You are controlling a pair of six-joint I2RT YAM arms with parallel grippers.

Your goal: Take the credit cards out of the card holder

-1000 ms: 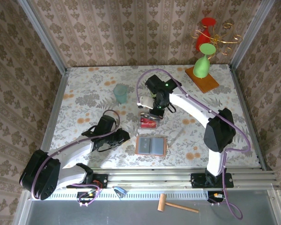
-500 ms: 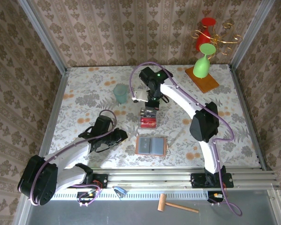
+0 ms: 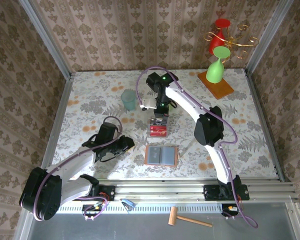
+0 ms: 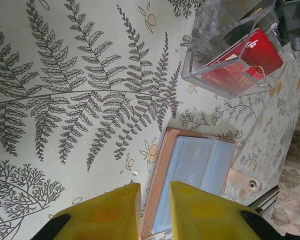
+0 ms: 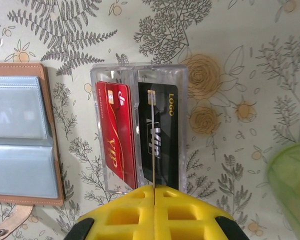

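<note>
The card holder (image 3: 161,155) lies open near the table's front, tan with grey-blue pockets (image 5: 17,135), its snap strap (image 4: 244,181) loose. Behind it stands a clear tray (image 3: 158,129) holding a red card (image 5: 117,135) and a black card (image 5: 165,132). My right gripper (image 5: 153,189) is shut on a thin card (image 5: 152,130), seen edge-on, held upright over the tray (image 5: 97,75). It hangs just behind the tray, right gripper (image 3: 160,114). My left gripper (image 4: 155,195) is open by a narrow gap to the left of the card holder, left gripper (image 3: 127,143).
A translucent green cup (image 3: 129,99) stands left of the right gripper. At the back right, an upturned green goblet (image 3: 216,70) sits on a wooden base (image 3: 217,86) with a red glass (image 3: 220,37) on a wire rack. A small mallet (image 3: 190,218) lies off the table's front.
The right arm's elbow has swung left and its gripper shifted slightly back over the tray, card still held. The left arm has drawn a little to the left.
</note>
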